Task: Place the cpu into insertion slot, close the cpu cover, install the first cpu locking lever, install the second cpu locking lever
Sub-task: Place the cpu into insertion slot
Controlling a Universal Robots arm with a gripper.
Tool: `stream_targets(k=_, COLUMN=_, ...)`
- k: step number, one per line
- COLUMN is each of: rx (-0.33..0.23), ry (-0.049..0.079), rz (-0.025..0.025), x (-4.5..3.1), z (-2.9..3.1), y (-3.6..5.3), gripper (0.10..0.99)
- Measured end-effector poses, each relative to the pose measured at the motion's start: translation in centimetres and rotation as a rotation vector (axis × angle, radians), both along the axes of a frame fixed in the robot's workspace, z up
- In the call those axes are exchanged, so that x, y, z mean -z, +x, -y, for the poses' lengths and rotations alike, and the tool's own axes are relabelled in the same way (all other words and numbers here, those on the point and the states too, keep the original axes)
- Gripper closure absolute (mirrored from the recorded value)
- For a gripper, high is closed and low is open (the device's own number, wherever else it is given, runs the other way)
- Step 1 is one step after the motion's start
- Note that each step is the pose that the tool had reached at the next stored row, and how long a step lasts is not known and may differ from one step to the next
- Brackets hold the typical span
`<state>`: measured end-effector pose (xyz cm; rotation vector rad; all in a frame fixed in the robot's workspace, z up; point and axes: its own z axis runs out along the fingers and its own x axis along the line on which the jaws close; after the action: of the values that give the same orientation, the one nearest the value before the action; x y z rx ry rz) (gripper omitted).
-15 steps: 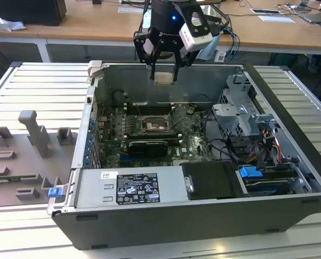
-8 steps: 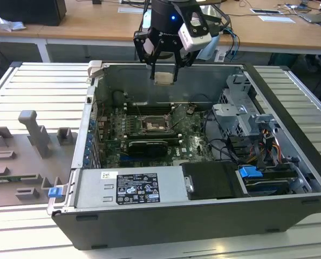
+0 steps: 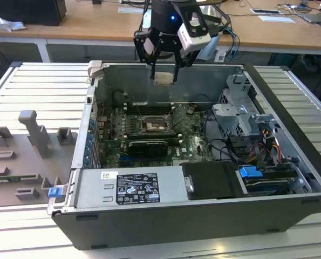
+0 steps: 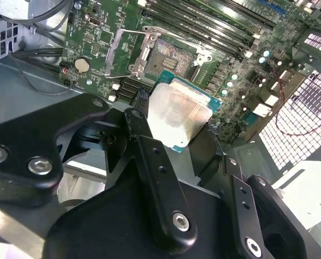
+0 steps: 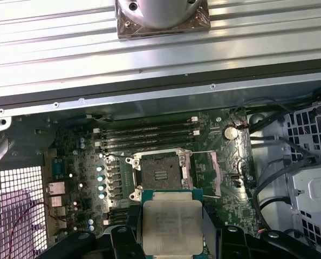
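My gripper (image 3: 164, 76) is clamped on the cpu (image 4: 176, 116), high above the open computer case (image 3: 149, 218) on the worktop (image 3: 20, 91). Inside the case, the insertion slot (image 5: 159, 175) sits empty, with the cpu cover (image 4: 125, 51) flipped open beside it.

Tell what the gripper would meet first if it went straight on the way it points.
Most likely the open insertion slot or the motherboard right beside it: the gripper, shut on the cpu, hangs above that area. Depth is unclear, so the exact spot is uncertain.
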<state>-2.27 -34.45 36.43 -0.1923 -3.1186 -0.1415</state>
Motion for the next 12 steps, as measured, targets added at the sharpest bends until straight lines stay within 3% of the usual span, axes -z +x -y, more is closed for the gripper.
stream_targets(k=12, rx=0.022, ry=0.000, rz=0.0000, x=0.00, z=0.00, y=0.00, gripper=0.545)
